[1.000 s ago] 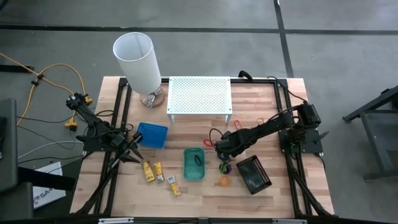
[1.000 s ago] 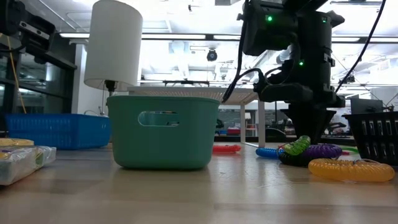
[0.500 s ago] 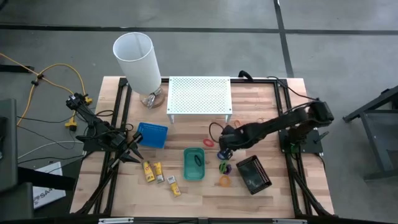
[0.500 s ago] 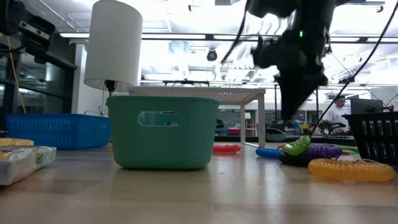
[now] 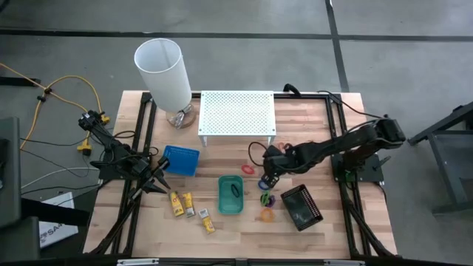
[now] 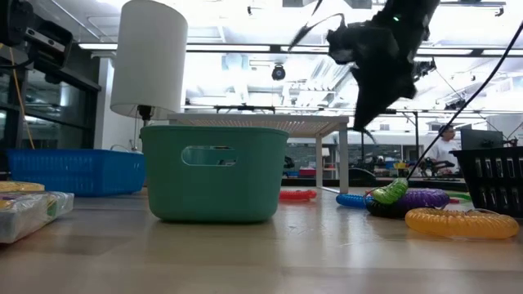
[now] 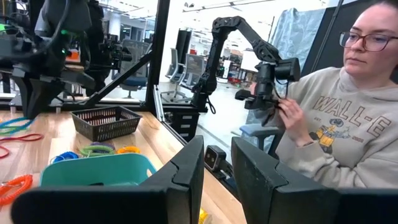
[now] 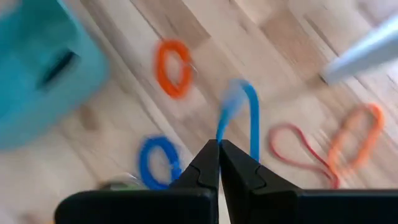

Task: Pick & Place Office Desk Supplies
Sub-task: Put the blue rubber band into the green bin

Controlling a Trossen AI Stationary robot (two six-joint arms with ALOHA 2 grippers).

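My right hand [image 5: 264, 179] hangs above the middle of the worktop [image 5: 325, 236], between the white perforated shelf [image 5: 237, 113] and the black tray [image 5: 301, 207]. Its fingers are pressed together on one end of a thin blue ring [image 8: 244, 111], which dangles clear of the wood. Open wood lies along the near edge; the green tray [image 5: 230, 195] sits just to one side. Below, a red ring [image 8: 172, 68], a small blue coil [image 8: 155, 163] and orange loops [image 8: 354, 135] are blurred by motion, so I cannot make out their exact shapes. In the low view my arm is a dark smear. A second ago my hand was down among the rings; it has since risen. My left hand [image 5: 158, 179] waits near the blue tray [image 5: 181, 160], fingers slightly parted, holding nothing.
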